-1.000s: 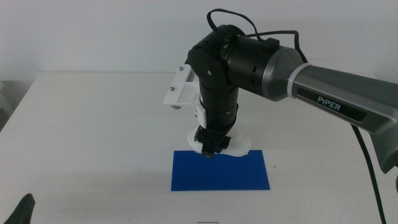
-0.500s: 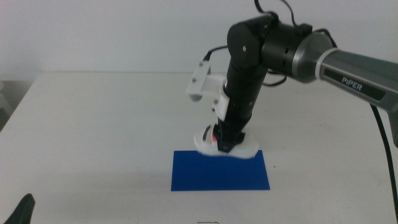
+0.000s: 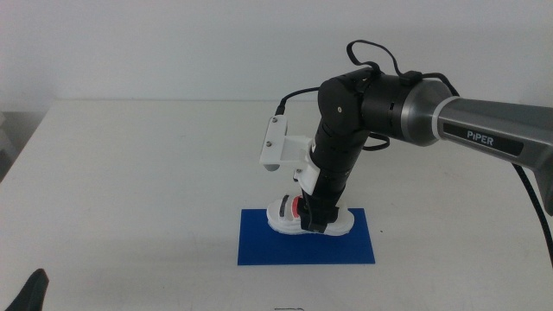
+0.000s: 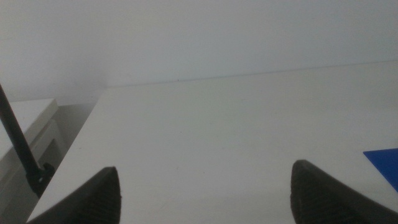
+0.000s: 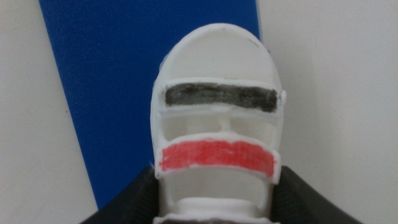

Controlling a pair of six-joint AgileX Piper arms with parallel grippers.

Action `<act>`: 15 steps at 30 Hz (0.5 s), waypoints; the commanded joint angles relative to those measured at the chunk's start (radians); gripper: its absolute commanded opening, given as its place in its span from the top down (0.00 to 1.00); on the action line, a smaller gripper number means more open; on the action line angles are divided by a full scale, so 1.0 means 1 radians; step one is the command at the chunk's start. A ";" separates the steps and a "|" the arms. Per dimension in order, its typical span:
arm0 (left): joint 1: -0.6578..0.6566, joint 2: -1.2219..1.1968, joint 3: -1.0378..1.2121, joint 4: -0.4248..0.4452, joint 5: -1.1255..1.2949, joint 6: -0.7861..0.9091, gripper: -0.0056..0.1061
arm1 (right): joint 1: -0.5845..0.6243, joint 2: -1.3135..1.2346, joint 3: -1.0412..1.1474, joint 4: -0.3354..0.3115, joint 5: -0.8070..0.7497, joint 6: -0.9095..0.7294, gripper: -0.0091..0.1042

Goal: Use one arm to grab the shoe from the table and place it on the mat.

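Note:
The right arm [image 3: 406,108] reaches in from the right, and its gripper [image 3: 316,218] is shut on the white shoe [image 3: 287,216]. It holds the shoe at the far edge of the blue mat [image 3: 294,246], low over it or resting on it; I cannot tell which. In the right wrist view the shoe [image 5: 214,124], with a dark strap and a red strap, sits between the two jaws of the right gripper [image 5: 217,190], partly over the mat [image 5: 112,74]. The left gripper [image 4: 205,186] is open and empty, and it waits at the front left corner [image 3: 33,292].
The white table [image 3: 130,173] lies bare around the mat. Its left edge and a dark pole [image 4: 18,146] show in the left wrist view. A corner of the mat [image 4: 384,163] also shows there.
The right arm has lowered the shoe towards the mat's far part. The left gripper has not moved.

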 commanded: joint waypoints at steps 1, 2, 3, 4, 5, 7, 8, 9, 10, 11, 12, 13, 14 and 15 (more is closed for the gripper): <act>-0.004 -0.019 -0.003 -0.009 -0.083 -0.015 0.11 | -0.004 -0.062 -0.021 0.006 -0.013 -0.016 0.93; -0.004 -0.019 -0.003 -0.009 -0.083 -0.015 0.11 | -0.004 -0.062 -0.021 0.026 0.000 -0.012 0.93; -0.004 -0.019 -0.003 -0.009 -0.083 -0.015 0.11 | -0.004 -0.062 -0.021 0.041 0.008 -0.013 0.93; -0.004 -0.019 -0.003 -0.009 -0.083 -0.015 0.11 | -0.004 -0.062 -0.021 0.057 0.012 -0.013 0.93; -0.004 -0.019 -0.003 -0.009 -0.083 -0.015 0.11 | -0.004 -0.062 -0.021 0.072 0.013 -0.013 0.93; -0.004 -0.019 -0.003 -0.009 -0.083 -0.015 0.11 | -0.004 -0.062 -0.021 0.088 0.012 -0.013 0.93; -0.004 -0.019 -0.003 -0.009 -0.083 -0.015 0.11 | -0.004 -0.062 -0.021 0.090 0.012 -0.013 0.93; -0.004 -0.019 -0.003 -0.009 -0.083 -0.015 0.11 | -0.004 -0.062 -0.021 0.088 0.012 -0.013 0.93; -0.004 -0.019 -0.003 -0.009 -0.083 -0.015 0.11 | -0.004 -0.062 -0.021 0.087 0.012 -0.013 0.93; -0.004 -0.019 -0.003 -0.009 -0.083 -0.015 0.11 | -0.004 -0.062 -0.021 0.080 0.012 -0.013 0.93; -0.004 -0.019 -0.003 -0.009 -0.083 -0.015 0.11 | -0.004 -0.062 -0.021 0.074 0.012 -0.013 0.93; -0.004 -0.019 -0.003 -0.009 -0.083 -0.015 0.11 | -0.004 -0.062 -0.021 0.071 0.012 -0.013 0.93; -0.004 -0.019 -0.003 -0.009 -0.083 -0.015 0.11 | -0.004 -0.062 -0.021 0.061 0.013 -0.013 0.93; -0.004 -0.019 -0.003 -0.009 -0.083 -0.015 0.11 | -0.004 -0.062 -0.021 0.056 0.013 -0.013 0.92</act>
